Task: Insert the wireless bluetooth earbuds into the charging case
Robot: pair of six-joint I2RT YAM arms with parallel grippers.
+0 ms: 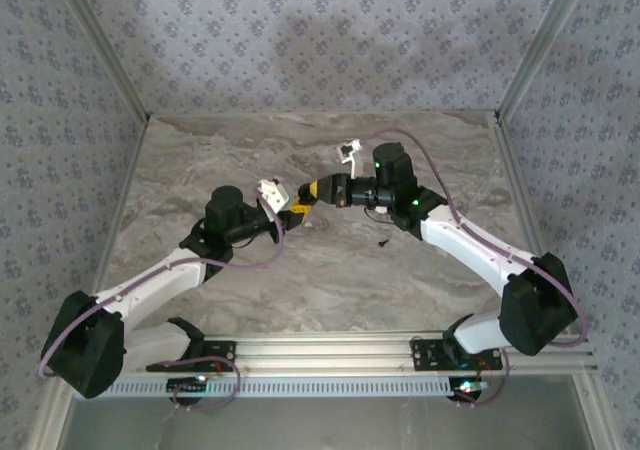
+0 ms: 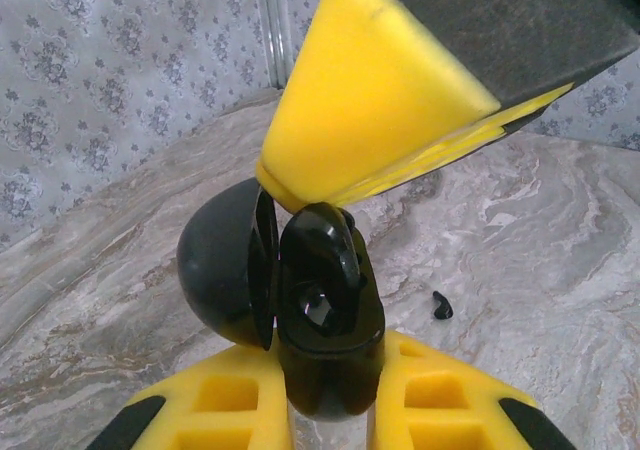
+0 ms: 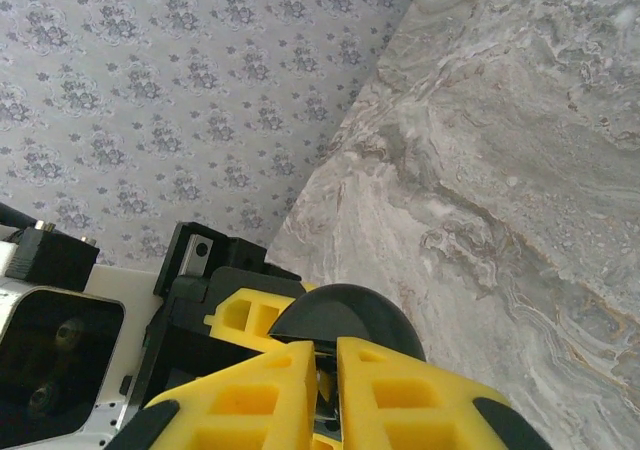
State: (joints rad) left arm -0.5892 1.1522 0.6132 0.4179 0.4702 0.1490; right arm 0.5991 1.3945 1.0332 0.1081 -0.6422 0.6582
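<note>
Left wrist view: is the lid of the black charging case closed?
No, the lid of the charging case stands swung open to the left, so its inside shows.

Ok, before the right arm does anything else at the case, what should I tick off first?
1. The case is clamped in the left gripper: ok.
2. The lid stands open, with the inside of the case exposed: ok.
3. The right gripper has its tips at the open top of the case: ok.
4. An earbud is held in the right gripper: cannot tell, its shut jaws would hide one.
5. Every earbud is in the case: not ok, a black earbud lies on the table, apart from both grippers.
</note>
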